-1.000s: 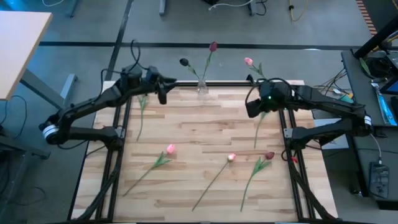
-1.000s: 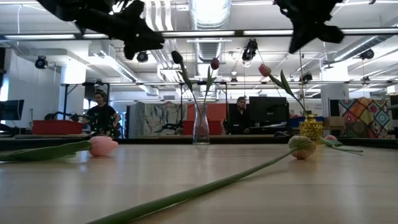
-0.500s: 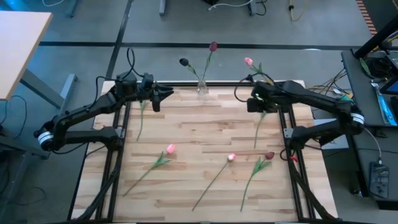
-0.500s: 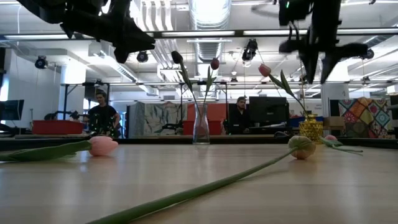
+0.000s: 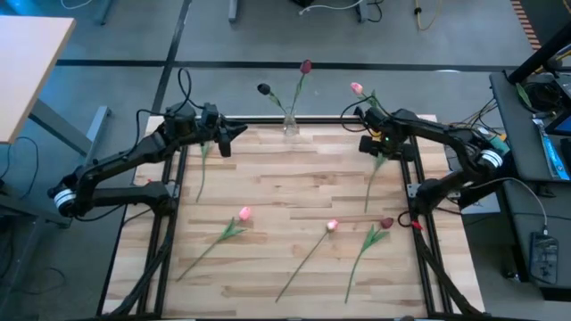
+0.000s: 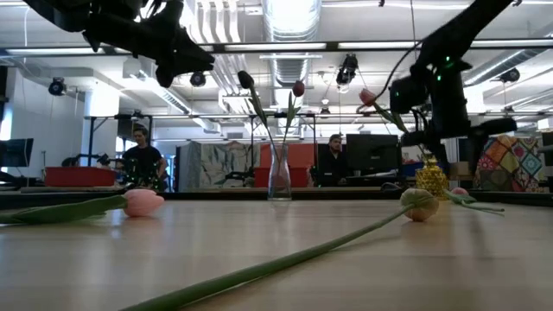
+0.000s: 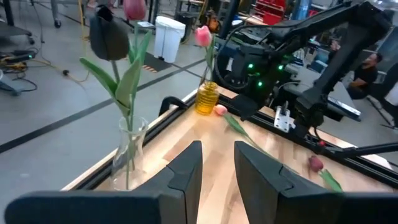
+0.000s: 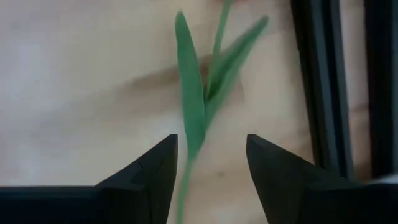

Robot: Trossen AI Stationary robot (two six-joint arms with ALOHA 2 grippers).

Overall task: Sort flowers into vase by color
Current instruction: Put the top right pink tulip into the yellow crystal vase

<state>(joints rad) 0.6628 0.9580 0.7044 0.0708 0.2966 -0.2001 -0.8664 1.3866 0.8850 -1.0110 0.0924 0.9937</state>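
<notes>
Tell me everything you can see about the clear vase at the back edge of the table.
The clear vase is a slim, see-through vessel, glass by its look, that narrows at the middle and flares toward its mouth. It stands upright at the middle of the wooden table's far edge, between the two arms. Two tulips, one near-black and one red, stand in it, stems leaning apart. Neither end effector touches it.

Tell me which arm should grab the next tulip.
Right. Its open pincer hangs straight above a tulip stem lying on the table; the left pincer points toward the glass vase, no stem beneath.
</notes>
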